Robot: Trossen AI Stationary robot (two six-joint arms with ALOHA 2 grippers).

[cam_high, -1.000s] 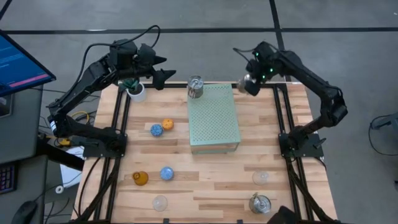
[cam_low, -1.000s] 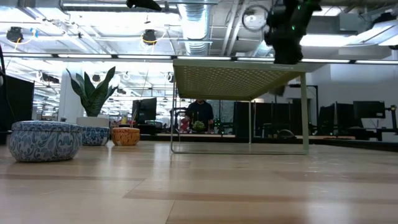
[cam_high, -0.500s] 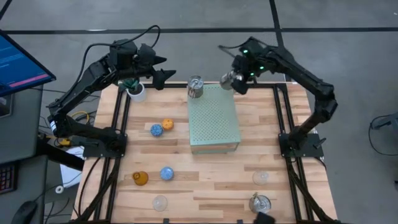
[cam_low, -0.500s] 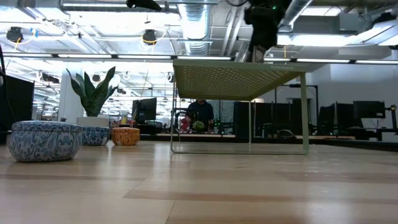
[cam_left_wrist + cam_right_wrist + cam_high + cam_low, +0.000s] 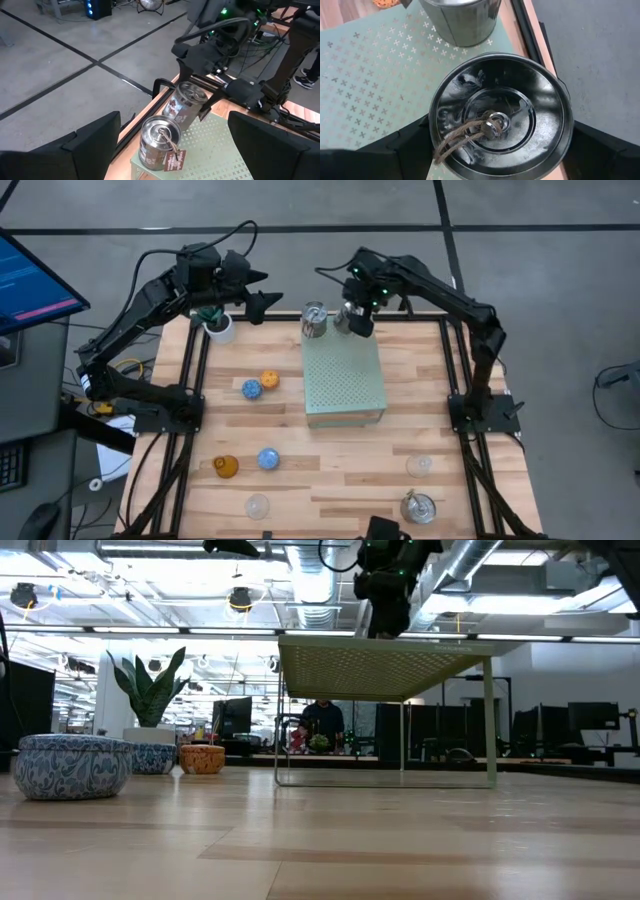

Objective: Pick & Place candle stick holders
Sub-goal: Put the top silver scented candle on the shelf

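The right gripper's (image 5: 352, 318) jaws were spread wide and clamped around a shiny silver cup (image 5: 345, 317), while the left gripper's (image 5: 262, 292) jaws stood wide apart and held nothing. Seen from above, the landmark was the pale-green perforated block (image 5: 345, 375) in the middle of the wooden table (image 5: 330, 480); the carried cup hung over the block's far edge, just beside a second silver cup (image 5: 315, 320) standing on its far left corner. The left gripper waited off the block's far left side, near a plant in a white pot (image 5: 220, 328). Left of the block lay a blue holder (image 5: 251, 389) and an orange holder (image 5: 269, 379); nearer the camera's edge sat an amber glass holder (image 5: 226, 467), another blue holder (image 5: 268, 458), two clear glass holders (image 5: 258, 505) and a third silver cup (image 5: 417, 506). From table height, the right arm hovered over the block's raised top. The left wrist view showed the two silver cups close together on the block's corner, the held one tilted between the right gripper's fingers (image 5: 197, 64). The right wrist view looked straight down into the held cup, a loop of twine inside it, with the standing cup close beyond it. The step in hand appeared to be setting this cup down on the block; it would go best lowered level, well clear of its neighbour and of the block's edge, the jaws parting only once its base rested flat.
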